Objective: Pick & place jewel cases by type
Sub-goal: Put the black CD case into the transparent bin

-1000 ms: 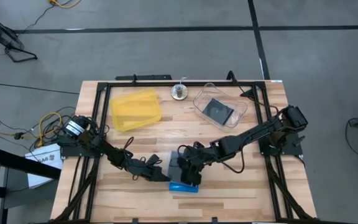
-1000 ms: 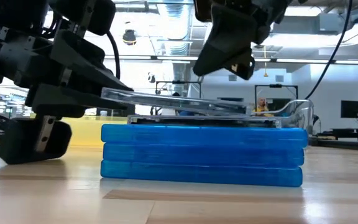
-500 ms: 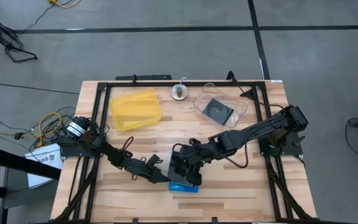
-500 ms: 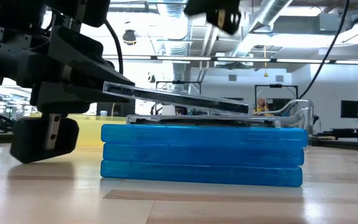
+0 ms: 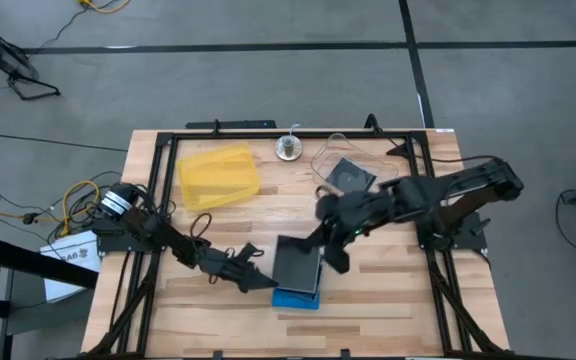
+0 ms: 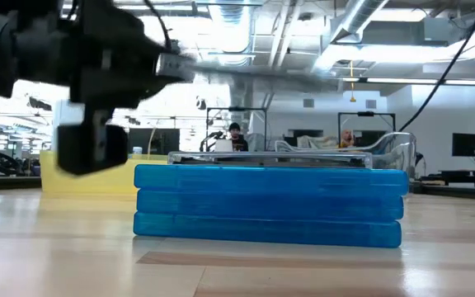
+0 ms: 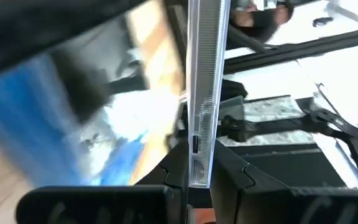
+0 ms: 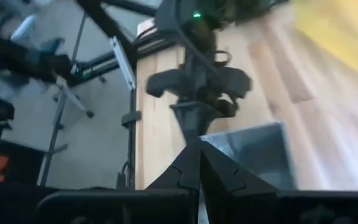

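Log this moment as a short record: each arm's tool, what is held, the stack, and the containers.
left tool: shut on the clear jewel case, gripping its edge, lifted above the stack
right tool: shut, empty, beside the lifted case toward the clear tub
blue stack: three blue jewel cases piled flat, one more clear case lying on top
yellow tray: on the table's far left part, contents not visible
clear tub: far right part, one dark-inside case in it

Left fingers point(image 5: 264, 280) clamped low over front table, right fingers point(image 5: 334, 262) closed, raised mid-table.
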You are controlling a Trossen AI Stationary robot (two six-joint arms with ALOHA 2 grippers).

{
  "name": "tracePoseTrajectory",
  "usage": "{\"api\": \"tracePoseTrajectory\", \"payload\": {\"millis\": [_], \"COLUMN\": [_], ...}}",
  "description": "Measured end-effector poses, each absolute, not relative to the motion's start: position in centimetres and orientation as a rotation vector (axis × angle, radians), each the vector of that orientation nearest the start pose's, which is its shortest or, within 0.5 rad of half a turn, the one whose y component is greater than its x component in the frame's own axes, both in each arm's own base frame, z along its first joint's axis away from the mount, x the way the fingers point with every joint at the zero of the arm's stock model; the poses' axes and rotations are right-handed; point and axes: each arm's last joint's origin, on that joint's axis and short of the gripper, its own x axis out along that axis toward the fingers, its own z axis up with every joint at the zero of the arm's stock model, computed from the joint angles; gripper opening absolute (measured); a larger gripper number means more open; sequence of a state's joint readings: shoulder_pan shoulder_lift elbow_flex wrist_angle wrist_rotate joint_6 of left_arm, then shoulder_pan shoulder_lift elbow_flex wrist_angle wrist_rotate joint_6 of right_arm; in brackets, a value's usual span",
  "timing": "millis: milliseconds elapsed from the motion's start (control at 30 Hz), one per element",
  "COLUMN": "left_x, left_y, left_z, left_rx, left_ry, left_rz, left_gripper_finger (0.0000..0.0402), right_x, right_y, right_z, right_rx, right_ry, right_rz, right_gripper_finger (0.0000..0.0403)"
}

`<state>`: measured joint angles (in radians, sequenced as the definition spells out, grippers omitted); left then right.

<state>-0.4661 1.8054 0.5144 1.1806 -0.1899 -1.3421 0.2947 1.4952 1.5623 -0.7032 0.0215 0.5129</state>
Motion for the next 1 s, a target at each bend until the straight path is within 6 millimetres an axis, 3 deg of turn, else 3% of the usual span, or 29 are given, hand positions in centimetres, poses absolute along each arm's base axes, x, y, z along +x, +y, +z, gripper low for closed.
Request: {"api": "tracePoseTrajectory", "payload": {"millis": [300, 567, 733, 1000], "left_x": [26.9, 23.4, 20.0, 16.0], "left_y": [-9.4, -4.6, -2.8, -1.7], "left_z": [19.2, 25.0, 26.6, 28.3], "left_rx": [-1.136, -0.934, -0.828, -0.564], "left_ry": [0.143, 0.071, 0.105, 0.138], "left_rz": [-0.214, -0.123, -0.018, 0.143], "left_gripper_finger": [0.0027, 0.0027, 0.0027, 0.0027], "right_x": [27.5, 27.6, 28.1, 28.4], "right_y": [5.8, 3.7, 3.0, 2.3], "right_z": [41.7, 42.3, 43.0, 43.5], "right_rx": [0.475, 0.53, 0.559, 0.572], "right_ry": [0.544, 0.48, 0.396, 0.335], "right_rz": [-0.079, -0.138, -0.141, -0.149], "right_gripper_finger": [0.0, 0.0, 0.0, 0.0]}}
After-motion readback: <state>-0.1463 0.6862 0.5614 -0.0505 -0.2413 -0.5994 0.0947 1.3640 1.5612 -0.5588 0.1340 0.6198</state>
